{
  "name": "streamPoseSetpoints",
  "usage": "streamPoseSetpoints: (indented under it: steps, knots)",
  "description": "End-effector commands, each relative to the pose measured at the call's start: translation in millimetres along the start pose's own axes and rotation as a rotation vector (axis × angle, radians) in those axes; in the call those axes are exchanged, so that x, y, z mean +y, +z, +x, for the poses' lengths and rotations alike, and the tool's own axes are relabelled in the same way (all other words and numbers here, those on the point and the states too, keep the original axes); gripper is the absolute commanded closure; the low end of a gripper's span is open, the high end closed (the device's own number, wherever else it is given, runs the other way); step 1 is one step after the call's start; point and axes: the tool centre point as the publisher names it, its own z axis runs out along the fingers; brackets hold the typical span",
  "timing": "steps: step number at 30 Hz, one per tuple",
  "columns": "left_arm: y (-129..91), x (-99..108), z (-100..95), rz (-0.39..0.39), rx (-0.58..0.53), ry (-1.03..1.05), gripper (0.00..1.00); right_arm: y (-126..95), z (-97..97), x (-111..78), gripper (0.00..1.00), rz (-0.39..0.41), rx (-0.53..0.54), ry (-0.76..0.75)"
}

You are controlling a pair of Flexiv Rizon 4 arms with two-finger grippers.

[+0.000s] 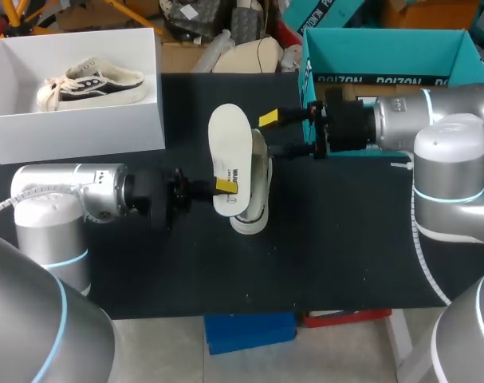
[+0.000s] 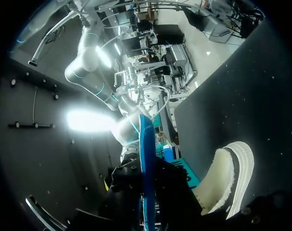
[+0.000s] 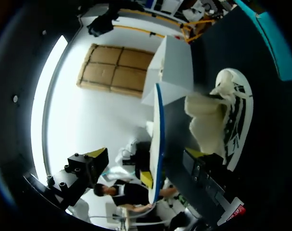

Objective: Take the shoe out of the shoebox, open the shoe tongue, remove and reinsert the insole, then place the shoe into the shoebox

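Observation:
A white shoe lies on the black table near the middle, also seen beside the left gripper and ahead of the right one. Its white insole with a blue underside is held roughly flat above the shoe. My left gripper is shut on the insole's near end. My right gripper is open at the shoe's far side, and the insole's edge stands between its yellow fingertips without touching them. The white shoebox stands at the back left.
A second shoe with dark markings lies inside the white shoebox. An open teal box stands at the back right, behind my right arm. Bare black table lies in front of the shoe.

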Motion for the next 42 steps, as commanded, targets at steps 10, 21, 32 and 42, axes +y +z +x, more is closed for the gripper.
streamPoseSetpoints:
  steps: [10, 21, 32, 42]
  knots:
    - [0.4, -0.8, -0.2, -0.003, 0.002, 0.003, 1.00, 49.1, -11.2, -2.3, 0.52, 0.084, 0.006, 0.004]
    - [0.4, -0.8, -0.2, -0.003, 0.002, 0.003, 1.00, 64.3, -14.9, -2.7, 0.55, 0.080, 0.025, 0.010]
    - [0.4, -0.8, -0.2, -0.003, 0.002, 0.003, 1.00, 63.8, -19.0, 4.9, 0.67, 0.074, 0.019, 0.009]
    - [0.4, -0.8, -0.2, -0.003, 0.002, 0.003, 1.00, 64.9, -22.9, 8.1, 0.90, 0.062, 0.013, 0.013]
